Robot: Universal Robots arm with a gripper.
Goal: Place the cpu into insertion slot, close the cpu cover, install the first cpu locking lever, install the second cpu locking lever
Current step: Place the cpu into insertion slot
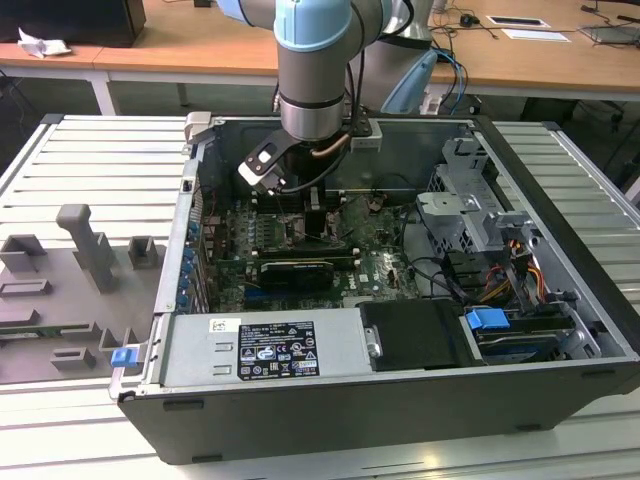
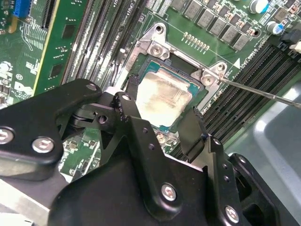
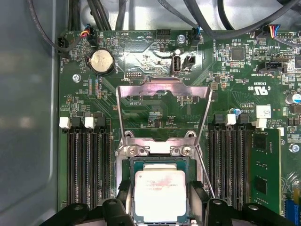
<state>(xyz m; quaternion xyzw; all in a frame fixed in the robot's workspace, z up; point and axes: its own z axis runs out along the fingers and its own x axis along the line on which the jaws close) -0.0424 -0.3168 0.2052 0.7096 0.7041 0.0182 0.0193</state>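
The robot arm's gripper reaches down into an open computer case standing on the ribbed surface, over the green motherboard. In the second wrist view its black fingers stand spread on either side of the cpu; whether they touch its edges cannot be told. The cpu lies flat in the insertion slot, silvery face up. In the first wrist view the cpu cover stands swung open on its hinge, and a thin locking lever runs beside the slot.
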